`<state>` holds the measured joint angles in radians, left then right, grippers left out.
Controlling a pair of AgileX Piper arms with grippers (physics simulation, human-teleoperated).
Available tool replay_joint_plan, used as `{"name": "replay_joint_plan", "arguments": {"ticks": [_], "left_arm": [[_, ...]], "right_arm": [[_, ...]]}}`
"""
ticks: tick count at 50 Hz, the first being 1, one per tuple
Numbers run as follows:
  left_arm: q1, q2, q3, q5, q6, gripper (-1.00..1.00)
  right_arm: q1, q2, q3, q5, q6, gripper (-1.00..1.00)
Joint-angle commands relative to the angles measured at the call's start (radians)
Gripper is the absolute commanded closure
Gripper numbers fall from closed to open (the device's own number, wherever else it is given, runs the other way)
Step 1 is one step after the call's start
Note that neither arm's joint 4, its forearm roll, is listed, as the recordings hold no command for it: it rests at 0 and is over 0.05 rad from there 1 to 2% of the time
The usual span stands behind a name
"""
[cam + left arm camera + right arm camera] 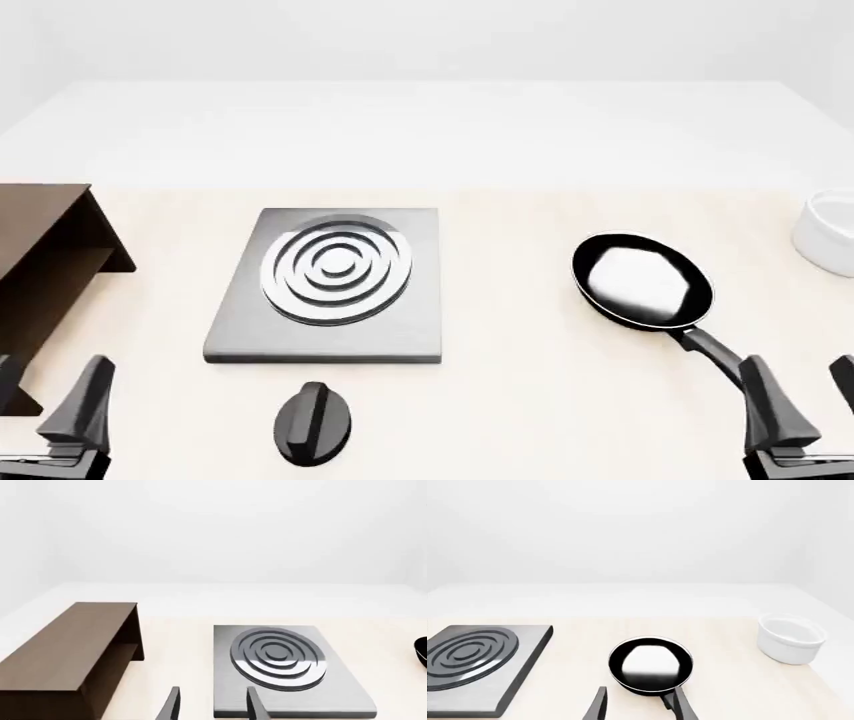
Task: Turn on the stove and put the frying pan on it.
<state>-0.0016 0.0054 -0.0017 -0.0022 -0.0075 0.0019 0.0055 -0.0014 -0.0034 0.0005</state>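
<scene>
Flat grey metallic stove slab (334, 290) with silver concentric burner rings sits left of centre on the pale wooden worktop (521, 390), bare. Its small black oval knob (315, 423) lies just in front of it, apart. Round black frying pan (641, 280) with long handle sits to the right, well apart from the slab. Left gripper (210, 705) and right gripper (640, 705): jaws apart, holding nothing. White bowl (830, 235) far right, brown wooden shelf (47, 265) far left.

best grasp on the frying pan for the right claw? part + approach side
Grip the frying pan by its long handle, which runs from the bowl toward the near right, straight at the open right claw. Come in from the near side and close across the handle's width. The round bowl looks too wide for the jaws.
</scene>
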Motion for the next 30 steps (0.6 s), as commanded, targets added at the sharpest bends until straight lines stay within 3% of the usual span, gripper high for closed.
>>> {"name": "replay_joint_plan", "arguments": {"ticks": [1,7,9,11,17,22,29,30], "left_arm": [[-0.004,0.009,-0.003,-0.003,-0.015,-1.0],[-0.045,0.078,-0.017,-0.033,-0.017,-1.0],[-0.038,0.134,-0.045,-0.02,-0.049,-1.0],[-0.09,0.131,-0.095,0.061,-0.097,-1.0],[-0.116,0.263,-0.226,0.195,-0.034,-1.0],[-0.18,0.285,-0.374,0.381,-0.039,-1.0],[-0.256,0.346,-0.512,0.561,-0.039,-1.0],[-0.279,0.348,-0.529,0.585,-0.043,-1.0]], "right_arm": [[0.007,0.023,-0.002,-0.017,0.002,-1.0],[0.006,0.04,-0.002,-0.028,-0.004,-1.0],[0.003,0.044,-0.002,-0.03,-0.004,-1.0],[0.002,0.044,-0.002,-0.03,-0.008,-1.0],[-0.004,0.051,-0.002,-0.032,-0.004,-1.0],[-0.007,0.059,-0.002,-0.039,0.003,-1.0],[-0.01,0.069,-0.003,-0.047,0.015,-1.0],[-0.011,0.013,-0.001,0.007,0.017,-1.0]]}}
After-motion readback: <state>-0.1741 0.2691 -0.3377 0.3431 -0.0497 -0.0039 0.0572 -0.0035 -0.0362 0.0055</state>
